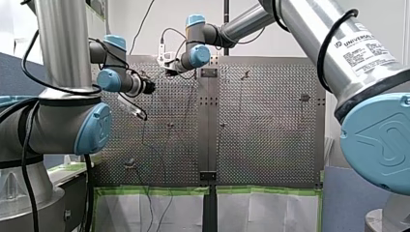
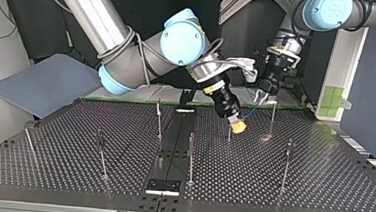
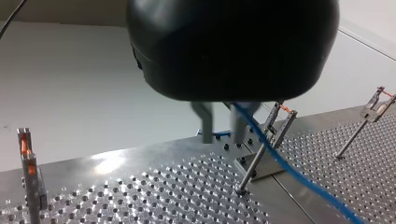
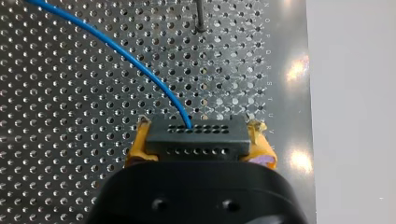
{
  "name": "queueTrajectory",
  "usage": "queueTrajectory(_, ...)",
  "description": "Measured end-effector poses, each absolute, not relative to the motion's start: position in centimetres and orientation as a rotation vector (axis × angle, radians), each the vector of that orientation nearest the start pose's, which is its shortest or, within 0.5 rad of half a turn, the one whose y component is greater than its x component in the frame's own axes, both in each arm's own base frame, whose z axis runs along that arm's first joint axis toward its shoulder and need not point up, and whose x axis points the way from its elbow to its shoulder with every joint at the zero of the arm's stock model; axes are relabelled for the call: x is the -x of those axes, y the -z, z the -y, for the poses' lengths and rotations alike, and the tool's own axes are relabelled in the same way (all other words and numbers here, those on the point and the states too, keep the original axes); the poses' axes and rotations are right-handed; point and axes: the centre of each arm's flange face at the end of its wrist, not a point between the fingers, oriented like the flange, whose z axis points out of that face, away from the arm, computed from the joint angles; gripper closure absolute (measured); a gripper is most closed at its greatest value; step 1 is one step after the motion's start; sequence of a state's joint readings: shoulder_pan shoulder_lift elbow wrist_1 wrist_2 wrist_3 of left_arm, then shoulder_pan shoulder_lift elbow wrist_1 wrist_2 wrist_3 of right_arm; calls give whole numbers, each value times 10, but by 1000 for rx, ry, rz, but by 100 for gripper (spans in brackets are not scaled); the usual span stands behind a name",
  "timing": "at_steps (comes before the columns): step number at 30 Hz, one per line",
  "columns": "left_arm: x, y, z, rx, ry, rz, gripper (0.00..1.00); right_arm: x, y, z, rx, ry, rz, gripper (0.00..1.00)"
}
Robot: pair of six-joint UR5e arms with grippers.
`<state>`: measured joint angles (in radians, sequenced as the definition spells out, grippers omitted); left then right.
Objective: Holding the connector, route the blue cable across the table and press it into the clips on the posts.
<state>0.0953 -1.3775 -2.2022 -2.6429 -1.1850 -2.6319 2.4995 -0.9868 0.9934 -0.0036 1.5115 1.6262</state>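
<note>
My right gripper [image 4: 200, 133] is shut on a black connector [image 4: 196, 145], with a yellow pad at each end of it. The blue cable [image 4: 126, 56] leaves the connector's top and curves away over the perforated table. In the top view my right gripper [image 2: 237, 125] hangs low near the back middle. My left gripper [image 2: 266, 96] stands just behind it, beside a thin post [image 2: 273, 119]. In the left wrist view my left gripper [image 3: 222, 140] shows two metal fingers a small gap apart, and the cable [image 3: 299, 175] runs past one finger [image 3: 240, 128].
Several thin posts with clips stand across the table [image 2: 320, 195], among them one post [image 2: 190, 156] near the middle and another [image 2: 286, 163] toward the top view's right. Two leaning posts [image 3: 273, 135] with orange clips stand just ahead of my left gripper.
</note>
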Motion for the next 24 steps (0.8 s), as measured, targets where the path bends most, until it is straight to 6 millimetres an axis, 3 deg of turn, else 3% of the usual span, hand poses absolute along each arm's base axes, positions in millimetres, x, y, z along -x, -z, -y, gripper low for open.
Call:
queueTrajectory(17, -389, -329, 129, 597, 1004, -1480, 100, -665, -415, 323, 2399, 2438, -791, 100)
queueTrajectory(20, -392, -339, 125, 595, 977, -1449, 100, -665, -416, 323, 2391, 2439, -772, 100)
queueTrajectory(24, -395, -368, 117, 586, 948, -1370, 100, -668, -422, 322, 2358, 2442, -745, 100)
